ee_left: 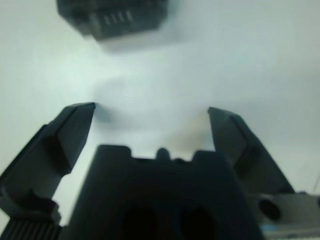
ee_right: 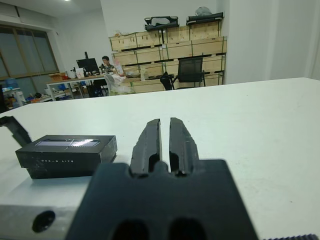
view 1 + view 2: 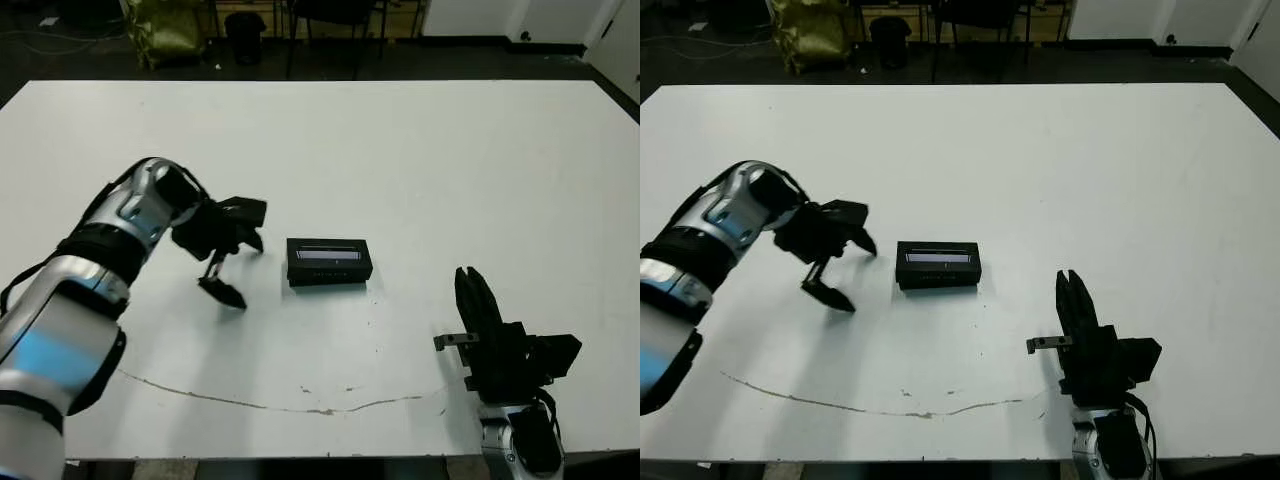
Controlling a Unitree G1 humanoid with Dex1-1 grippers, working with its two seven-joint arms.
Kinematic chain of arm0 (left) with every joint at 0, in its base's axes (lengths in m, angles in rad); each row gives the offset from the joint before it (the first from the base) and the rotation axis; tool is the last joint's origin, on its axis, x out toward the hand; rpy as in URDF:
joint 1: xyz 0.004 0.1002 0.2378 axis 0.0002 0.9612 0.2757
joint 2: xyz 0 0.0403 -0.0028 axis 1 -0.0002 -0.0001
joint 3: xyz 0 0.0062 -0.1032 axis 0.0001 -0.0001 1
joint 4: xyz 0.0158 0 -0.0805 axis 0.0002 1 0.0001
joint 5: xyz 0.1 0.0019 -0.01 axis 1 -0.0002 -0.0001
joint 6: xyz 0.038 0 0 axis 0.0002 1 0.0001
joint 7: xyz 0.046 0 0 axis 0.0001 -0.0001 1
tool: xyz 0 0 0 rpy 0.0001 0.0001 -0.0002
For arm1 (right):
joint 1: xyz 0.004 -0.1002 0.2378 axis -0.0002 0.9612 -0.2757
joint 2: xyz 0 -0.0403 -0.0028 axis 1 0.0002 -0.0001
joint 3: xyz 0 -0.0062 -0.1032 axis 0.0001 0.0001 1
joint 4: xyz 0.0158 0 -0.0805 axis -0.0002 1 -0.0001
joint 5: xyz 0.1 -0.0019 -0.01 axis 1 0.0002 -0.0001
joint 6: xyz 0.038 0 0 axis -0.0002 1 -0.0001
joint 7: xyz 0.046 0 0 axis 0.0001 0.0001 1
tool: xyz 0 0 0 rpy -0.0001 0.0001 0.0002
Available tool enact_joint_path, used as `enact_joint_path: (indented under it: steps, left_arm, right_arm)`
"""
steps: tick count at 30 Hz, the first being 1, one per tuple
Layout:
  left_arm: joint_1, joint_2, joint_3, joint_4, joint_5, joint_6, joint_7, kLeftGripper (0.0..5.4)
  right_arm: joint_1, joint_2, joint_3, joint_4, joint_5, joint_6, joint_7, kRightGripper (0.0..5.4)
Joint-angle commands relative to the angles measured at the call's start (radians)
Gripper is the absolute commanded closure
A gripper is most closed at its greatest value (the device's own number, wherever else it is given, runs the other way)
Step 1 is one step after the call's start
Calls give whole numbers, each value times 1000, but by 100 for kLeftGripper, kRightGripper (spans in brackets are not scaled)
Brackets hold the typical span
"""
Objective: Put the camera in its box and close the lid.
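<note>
The lid, black with a silvery-grey strip on top, sits squarely on the box at the table's middle, so the two make one closed black block. No camera shows in any view. My left gripper is open just left of the box, with nothing between its fingers and not touching it. Its wrist view shows the box's end beyond the spread fingers. My right gripper is shut and empty near the front edge, right of the box. In the right wrist view the box lies off to one side.
A thin brownish line runs across the white table near its front edge. Beyond the far edge stand chairs and a yellow-green bag. A person sits at a distant desk.
</note>
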State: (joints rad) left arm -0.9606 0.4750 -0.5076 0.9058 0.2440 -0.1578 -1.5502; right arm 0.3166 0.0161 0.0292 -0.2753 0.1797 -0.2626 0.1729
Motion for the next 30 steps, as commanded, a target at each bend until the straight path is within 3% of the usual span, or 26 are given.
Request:
enact_joint_path:
  steps: [1, 5, 8, 12, 18, 23, 28, 30]
  left_arm:
    - [34, 70, 1, -21, 39, 14, 20, 1]
    - [83, 122, 179, -179, 4, 192, 327, 1]
    - [182, 51, 376, -397, -21, 355, 712, 39]
    - [284, -82, 509, -561, -88, 305, 1013, 133]
    - [428, -200, 492, -829, -171, 270, 1108, 287]
    - [536, -285, 438, -998, -228, 320, 1135, 408]
    - [624, -399, 397, -1096, -316, 456, 1189, 530]
    - [647, -430, 373, -1133, -330, 530, 1217, 538]
  right_arm:
    - [2, -9, -6, 17, 3, 3, 4, 540]
    - [4, -8, -5, 9, 10, 19, 1, 540]
    - [1, -10, -2, 8, 0, 16, 0, 540]
    - [1, -7, 2, 2, -1, 30, -6, 540]
    - [-11, -17, -6, 19, 8, 8, 9, 540]
    - [-25, -17, -2, 18, 0, 17, 4, 540]
    - [-50, -11, -3, 56, 6, -13, 16, 540]
    - [-49, -9, -2, 57, 4, -13, 15, 540]
